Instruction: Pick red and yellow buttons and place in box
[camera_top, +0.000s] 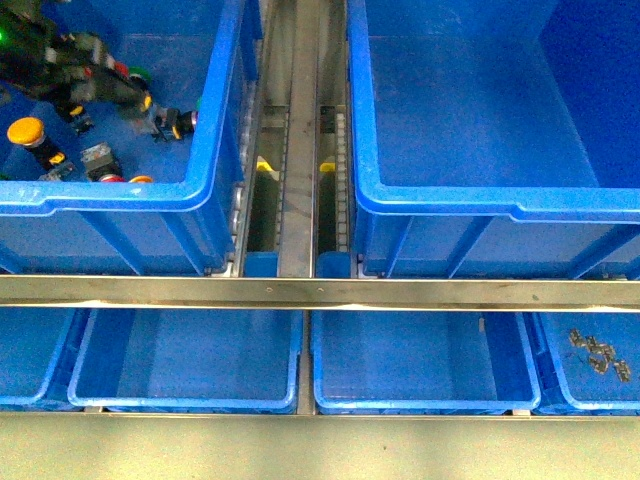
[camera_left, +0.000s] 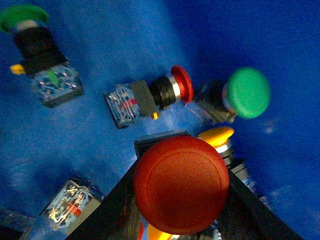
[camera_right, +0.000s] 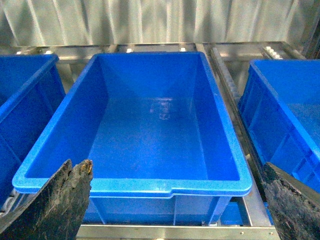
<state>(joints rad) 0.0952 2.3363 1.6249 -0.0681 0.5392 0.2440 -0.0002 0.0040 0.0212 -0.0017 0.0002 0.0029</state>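
— Red button (camera_left: 181, 192) first: we see its domed cap filling the gap of our left gripper (camera_left: 185, 170), dark fingers (camera_left: 107, 220) tight against both sides.

— So we have it clamped. Just behind it a yellow button (camera_left: 216, 136) peeks out; whether they touch, we cannot tell.

— Farther off, on the floor of the left crate (camera_top: 215, 130), we find a smaller red button (camera_left: 160, 92) on its side and two green buttons (camera_left: 247, 92).

— From the front, our left arm (camera_top: 60, 60) reaches down into that crate's far left corner.

— Across on the right we see the box (camera_right: 135, 186); our right gripper (camera_right: 175, 170) faces it, fingers spread wide, holding nothing.
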